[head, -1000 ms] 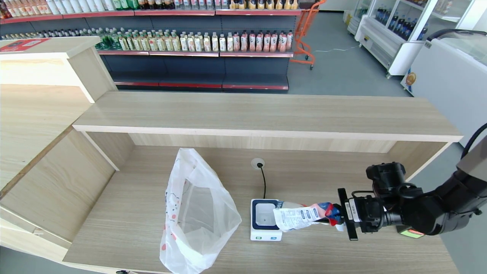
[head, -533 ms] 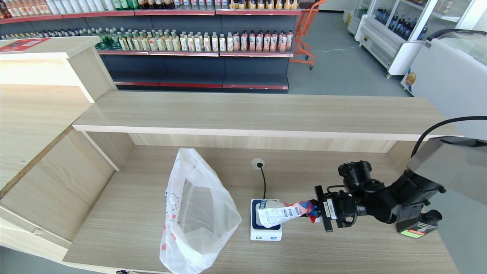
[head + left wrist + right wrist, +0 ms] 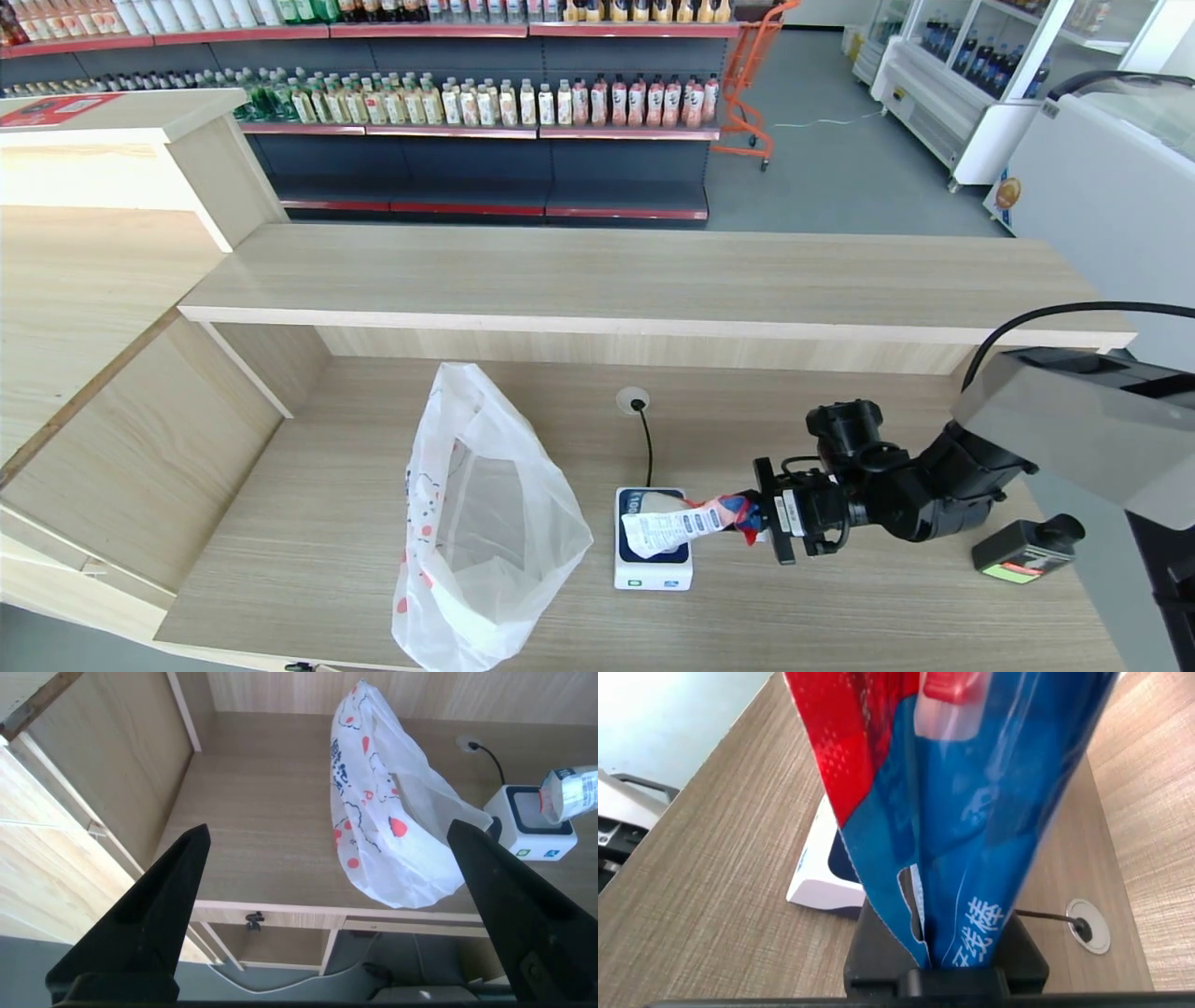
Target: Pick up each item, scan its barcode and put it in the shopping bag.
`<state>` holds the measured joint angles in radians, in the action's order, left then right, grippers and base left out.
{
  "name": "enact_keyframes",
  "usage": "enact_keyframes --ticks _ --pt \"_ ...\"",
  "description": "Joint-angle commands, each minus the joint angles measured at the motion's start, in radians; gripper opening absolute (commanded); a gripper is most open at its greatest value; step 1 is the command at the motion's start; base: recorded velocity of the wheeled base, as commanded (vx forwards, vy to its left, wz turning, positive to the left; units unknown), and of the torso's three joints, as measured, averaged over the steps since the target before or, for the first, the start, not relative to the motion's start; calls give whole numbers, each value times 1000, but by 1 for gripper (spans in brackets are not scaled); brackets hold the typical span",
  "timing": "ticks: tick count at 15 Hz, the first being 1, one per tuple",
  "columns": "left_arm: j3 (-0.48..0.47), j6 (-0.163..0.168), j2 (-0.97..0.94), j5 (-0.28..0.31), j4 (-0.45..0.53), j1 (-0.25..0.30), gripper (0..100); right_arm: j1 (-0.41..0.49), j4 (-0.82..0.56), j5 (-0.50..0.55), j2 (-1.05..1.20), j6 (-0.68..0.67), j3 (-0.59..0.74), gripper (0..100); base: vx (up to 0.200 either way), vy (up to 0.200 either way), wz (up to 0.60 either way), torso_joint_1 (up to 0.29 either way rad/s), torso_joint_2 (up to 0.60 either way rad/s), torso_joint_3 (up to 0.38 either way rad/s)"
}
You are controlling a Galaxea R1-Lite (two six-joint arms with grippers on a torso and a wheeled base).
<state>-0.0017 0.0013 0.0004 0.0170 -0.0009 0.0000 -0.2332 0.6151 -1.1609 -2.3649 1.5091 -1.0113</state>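
Observation:
My right gripper (image 3: 758, 516) is shut on the red and blue end of a packet of dental floss picks, holding it level over the white barcode scanner (image 3: 652, 567) on the counter. In the right wrist view the packet (image 3: 971, 812) hangs close before the lens, with the scanner (image 3: 827, 877) behind it. The white plastic shopping bag (image 3: 476, 532) stands open just left of the scanner. In the left wrist view the bag (image 3: 388, 821), the scanner (image 3: 533, 826) and the packet's white end (image 3: 572, 791) lie below. My left gripper's fingers (image 3: 159, 915) are spread wide, well above the counter's front edge.
A black bottle with a green and red label lies at the right end of the counter. A cable (image 3: 646, 448) runs from the scanner to a round grommet (image 3: 633, 401). A raised shelf (image 3: 653, 280) borders the far side; a side wall (image 3: 140, 448) stands at the left.
My right arm has carried the packet leftward, from beside the scanner's right edge to over its window. The bag and the scanner have stayed put.

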Motion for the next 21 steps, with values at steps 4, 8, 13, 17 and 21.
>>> enact_keyframes --ticks 4,8,13,17,21 --pt "0 0 0 0 -1 0 100 2 -2 -14 -51 2 -50 0 0 0 0 0 0 0" --pt "0 0 0 0 1 0 100 2 -2 -16 -48 2 -55 0 0 0 0 0 0 0" --pt "0 0 0 0 1 0 100 20 -8 -16 188 -254 69 0 0 0 0 0 0 0" --pt "0 0 0 0 -1 0 100 144 -11 20 573 -681 347 0 0 0 0 0 0 0" --pt "0 0 0 0 -1 0 100 127 -97 316 986 -1411 582 0 0 0 0 0 0 0"
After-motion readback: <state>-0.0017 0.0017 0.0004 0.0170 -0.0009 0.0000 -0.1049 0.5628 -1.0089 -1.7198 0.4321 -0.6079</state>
